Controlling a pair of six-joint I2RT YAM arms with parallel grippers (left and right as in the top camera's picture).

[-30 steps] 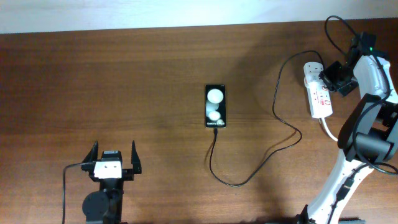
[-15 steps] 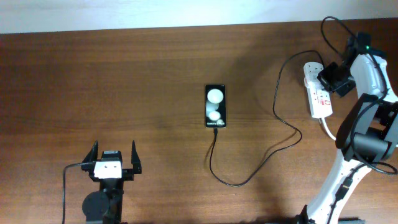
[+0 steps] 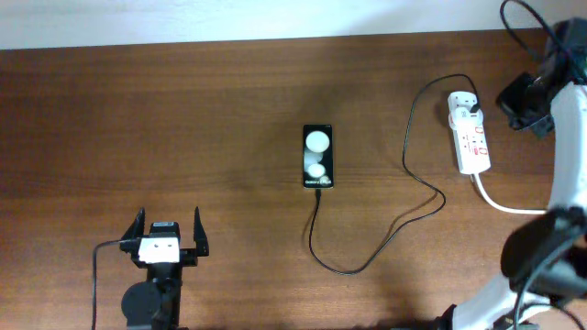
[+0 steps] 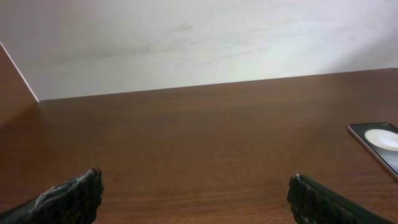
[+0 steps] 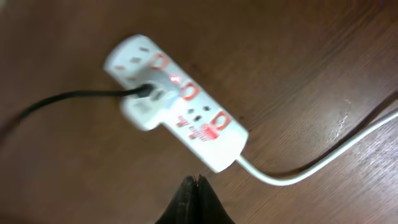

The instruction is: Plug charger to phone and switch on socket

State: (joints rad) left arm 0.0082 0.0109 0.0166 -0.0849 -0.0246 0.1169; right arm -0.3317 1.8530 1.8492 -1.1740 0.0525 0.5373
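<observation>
The black phone (image 3: 317,156) lies flat mid-table, its face showing two white round spots; its edge shows in the left wrist view (image 4: 380,142). The thin black charger cable (image 3: 367,261) runs from the phone's near end in a loop to a white adapter (image 3: 464,107) plugged into the white socket strip (image 3: 471,137). In the right wrist view the strip (image 5: 186,121) shows red switches, one glowing beside the adapter (image 5: 146,102). My right gripper (image 5: 197,182) is shut and empty, above and to the right of the strip (image 3: 523,96). My left gripper (image 3: 167,240) is open and empty at the front left.
The strip's thick white cord (image 3: 500,203) curves off to the right past the right arm's base. A pale wall (image 4: 199,37) borders the table's far edge.
My right gripper has lifted up and away to the right from the socket strip, which it was over before. The phone, the cable and the left arm have not moved.
</observation>
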